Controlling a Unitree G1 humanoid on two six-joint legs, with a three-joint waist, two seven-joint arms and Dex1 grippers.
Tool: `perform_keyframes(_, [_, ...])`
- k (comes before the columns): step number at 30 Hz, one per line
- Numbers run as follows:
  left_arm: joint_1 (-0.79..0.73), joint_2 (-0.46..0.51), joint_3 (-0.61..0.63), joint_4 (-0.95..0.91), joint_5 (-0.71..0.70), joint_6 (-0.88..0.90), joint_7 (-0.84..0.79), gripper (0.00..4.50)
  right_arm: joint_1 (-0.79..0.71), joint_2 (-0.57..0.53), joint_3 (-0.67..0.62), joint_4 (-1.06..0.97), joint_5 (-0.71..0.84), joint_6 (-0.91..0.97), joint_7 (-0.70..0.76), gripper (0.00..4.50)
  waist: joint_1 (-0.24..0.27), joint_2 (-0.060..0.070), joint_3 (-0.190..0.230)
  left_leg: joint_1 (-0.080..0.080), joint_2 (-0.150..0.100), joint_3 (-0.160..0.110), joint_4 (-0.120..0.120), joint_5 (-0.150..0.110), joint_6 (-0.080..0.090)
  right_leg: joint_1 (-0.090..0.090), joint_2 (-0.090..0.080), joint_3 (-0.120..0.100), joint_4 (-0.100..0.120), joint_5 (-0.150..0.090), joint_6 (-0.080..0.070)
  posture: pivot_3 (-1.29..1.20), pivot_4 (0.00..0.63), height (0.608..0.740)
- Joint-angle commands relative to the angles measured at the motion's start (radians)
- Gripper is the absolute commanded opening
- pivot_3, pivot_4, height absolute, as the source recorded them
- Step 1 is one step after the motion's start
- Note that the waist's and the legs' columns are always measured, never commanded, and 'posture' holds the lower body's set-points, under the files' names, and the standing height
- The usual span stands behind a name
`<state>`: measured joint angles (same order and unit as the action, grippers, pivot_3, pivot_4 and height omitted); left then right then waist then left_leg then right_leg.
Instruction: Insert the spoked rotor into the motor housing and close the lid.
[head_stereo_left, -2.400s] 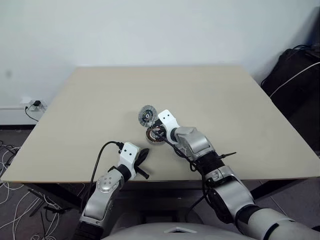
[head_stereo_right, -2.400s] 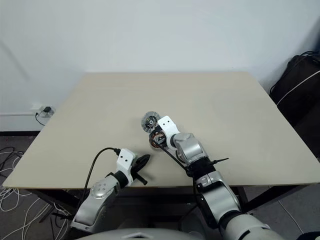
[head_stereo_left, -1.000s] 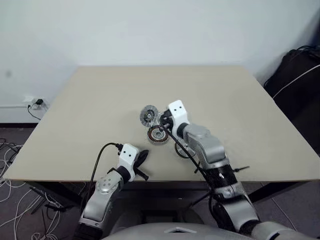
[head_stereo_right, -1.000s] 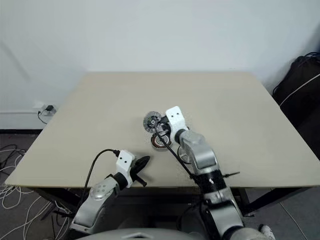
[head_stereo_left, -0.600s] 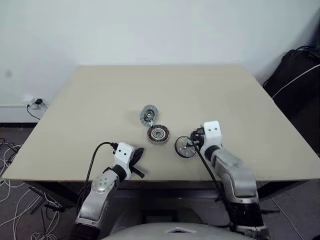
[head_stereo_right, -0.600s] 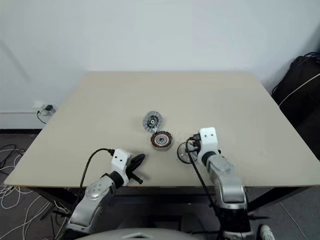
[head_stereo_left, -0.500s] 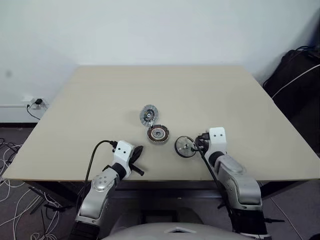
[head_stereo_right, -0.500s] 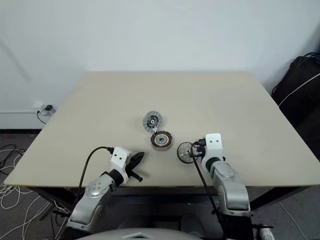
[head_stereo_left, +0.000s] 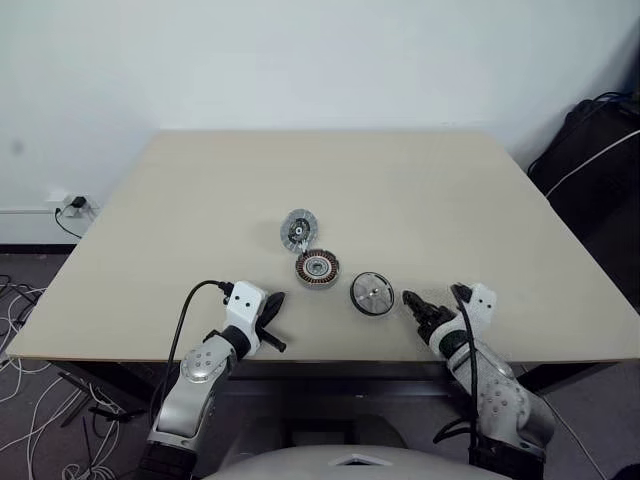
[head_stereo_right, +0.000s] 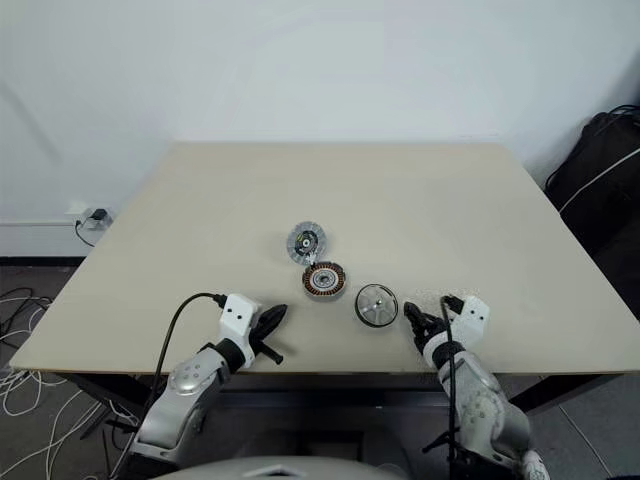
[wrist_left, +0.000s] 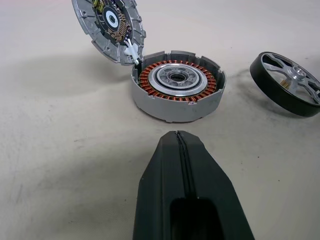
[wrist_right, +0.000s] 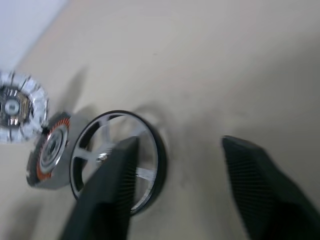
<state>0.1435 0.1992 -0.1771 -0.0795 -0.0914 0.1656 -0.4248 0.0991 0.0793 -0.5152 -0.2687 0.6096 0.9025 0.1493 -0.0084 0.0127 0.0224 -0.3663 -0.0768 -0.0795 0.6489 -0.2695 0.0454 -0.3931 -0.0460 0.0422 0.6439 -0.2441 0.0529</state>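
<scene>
While rotor lies loose: spoked rotor (head_stereo_left: 372, 293) beside motor housing (head_stereo_left: 316, 268), lid (head_stereo_left: 296, 230) propped open.
Right gripper (head_stereo_left: 432, 304): apart, empty; regrasp rotor next.
Left gripper (head_stereo_left: 272, 308): together, idle.

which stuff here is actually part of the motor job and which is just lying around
Part of the job:
- spoked rotor, tilted on the table, right of the housing
- motor housing, copper windings showing
- lid, propped open at the housing's far edge

Just lying about:
- black bag beside the table
- wall socket and loose cables on the floor
</scene>
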Motion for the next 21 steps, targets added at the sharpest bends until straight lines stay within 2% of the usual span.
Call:
perform_keyframes(1, [-0.008,0.002,0.002,-0.021,-0.007,-0.006,-0.006,0.0,-0.026,0.02,-0.056,0.009,0.132,0.032,-0.025,3.93,-0.001,0.001,0.001,0.0,0.0,0.0,0.0,0.0,0.0,0.0,0.0,0.0,0.0,0.0,0.0,0.0,0.0,0.74])
perform_keyframes(3, [-0.008,0.002,0.001,-0.02,-0.008,-0.004,-0.008,0.0,-0.025,0.029,-0.074,0.023,0.19,0.036,-0.034,4.49,-0.002,0.003,0.001,0.0,0.0,0.0,0.0,0.0,0.0,0.0,0.0,0.0,0.0,0.0,0.0,0.0,0.0,0.74])
perform_keyframes(15, [0.001,-0.003,-0.009,-0.023,-0.011,0.008,-0.016,0.0,0.019,0.04,-0.009,0.039,0.367,0.036,-0.026,4.49,-0.002,0.003,0.002,-0.002,0.0,0.0,0.0,0.001,0.002,-0.002,0.0,0.0,-0.001,0.0,0.001,0.0,0.0,0.74])
perform_keyframes(21, [0.002,-0.003,-0.013,-0.024,-0.013,0.013,-0.015,0.0,-0.021,0.029,0.022,0.123,0.389,0.005,-0.037,4.49,-0.003,0.003,0.002,-0.003,0.0,0.0,0.0,0.001,0.002,-0.002,0.0,0.0,-0.001,0.0,0.001,0.0,0.0,0.74])
